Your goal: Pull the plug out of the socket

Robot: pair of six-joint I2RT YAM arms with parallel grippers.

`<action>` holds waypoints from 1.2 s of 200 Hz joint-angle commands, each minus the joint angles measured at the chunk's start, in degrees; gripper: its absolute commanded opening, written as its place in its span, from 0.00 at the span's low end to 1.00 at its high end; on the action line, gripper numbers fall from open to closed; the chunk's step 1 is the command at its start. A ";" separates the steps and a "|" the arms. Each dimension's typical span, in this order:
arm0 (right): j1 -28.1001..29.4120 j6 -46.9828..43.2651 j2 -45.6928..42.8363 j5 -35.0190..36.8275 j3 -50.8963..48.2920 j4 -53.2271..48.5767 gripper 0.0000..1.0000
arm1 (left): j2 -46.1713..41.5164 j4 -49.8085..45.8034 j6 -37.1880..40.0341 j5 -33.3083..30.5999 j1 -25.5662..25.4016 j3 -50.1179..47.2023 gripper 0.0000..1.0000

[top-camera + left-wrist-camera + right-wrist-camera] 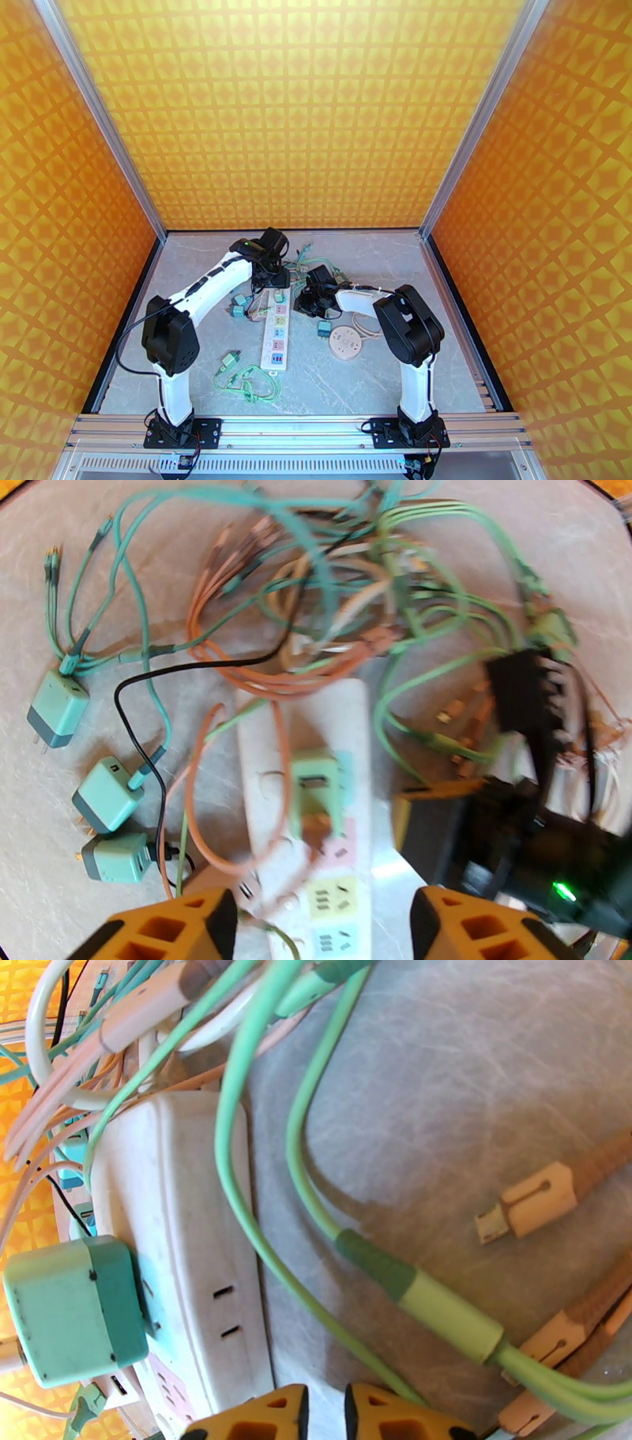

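White power strip (276,338), laid lengthwise on grey marbled bench (347,387), between the two arms. Seated at its far end: green plug (279,297), upright, not yet pulled.

L claw (316,931): released, orange fingers (170,930) well apart, strip under the gap, plug just ahead and untouched.

R claw (325,1411): nearly clenched, narrow slit, nothing seen in it; sat just beside strip's long edge.

Top view gave: round socket (345,344), pinkish, nr R arm; coiled green cable (251,384) w/ spare plug (229,361) nr L arm.

L wrist view gave: 3 teal adapters (107,796) left of strip; cable tangle (332,598) beyond it.

R wrist view gave: plug's side, flush on strip; tan connectors (528,1197) loose on bench.
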 commanded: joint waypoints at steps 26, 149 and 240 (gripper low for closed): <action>-0.14 -0.90 0.02 1.36 -1.09 -2.12 0.21 | 2.95 0.32 -0.15 4.29 0.54 -0.79 0.52; -0.14 -0.81 -0.23 1.29 -1.19 -1.80 0.21 | 3.57 -10.09 -6.10 -1.96 0.99 -1.51 0.53; -0.14 -1.60 0.00 1.26 -0.48 -2.94 0.21 | 6.52 -0.03 -3.15 2.41 0.30 1.08 0.42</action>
